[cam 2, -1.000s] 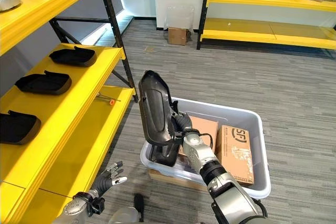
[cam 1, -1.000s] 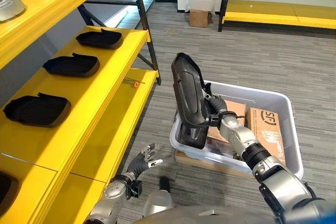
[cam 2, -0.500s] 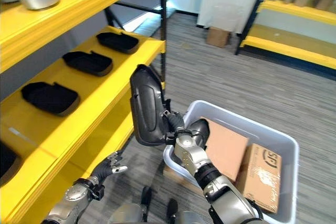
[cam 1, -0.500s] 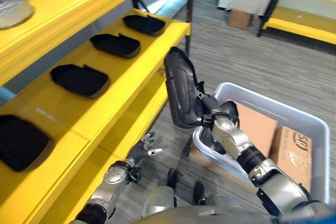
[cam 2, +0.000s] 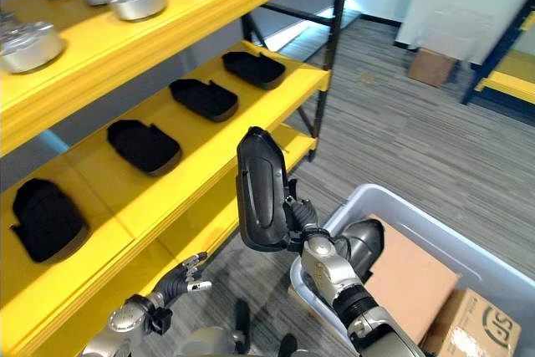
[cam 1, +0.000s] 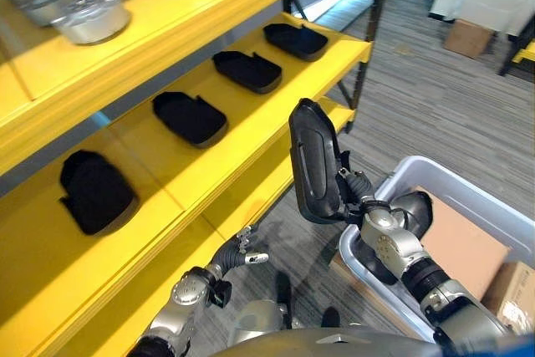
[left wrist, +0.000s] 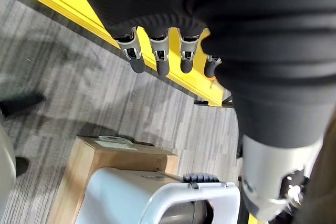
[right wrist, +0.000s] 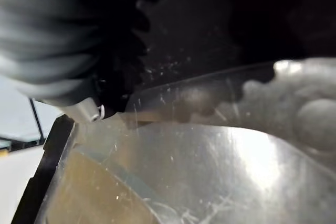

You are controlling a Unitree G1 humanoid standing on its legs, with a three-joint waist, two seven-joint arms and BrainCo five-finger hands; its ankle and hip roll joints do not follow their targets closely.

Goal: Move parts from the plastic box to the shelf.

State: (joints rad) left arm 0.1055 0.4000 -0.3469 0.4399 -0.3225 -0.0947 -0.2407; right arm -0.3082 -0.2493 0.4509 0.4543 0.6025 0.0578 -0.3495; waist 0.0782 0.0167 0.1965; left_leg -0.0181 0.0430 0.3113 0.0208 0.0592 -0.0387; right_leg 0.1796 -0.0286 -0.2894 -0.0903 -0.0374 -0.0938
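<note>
Right hand (cam 1: 361, 198) clamped on black part (cam 1: 313, 162) | part upright above hand

Head stereo pair looks down on shelf (cam 1: 251, 135); wrist cameras sit close.

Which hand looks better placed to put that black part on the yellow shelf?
The right hand, probably: it already holds the black part upright beside the yellow shelf. The left hand hangs low, open and holding nothing.
</note>
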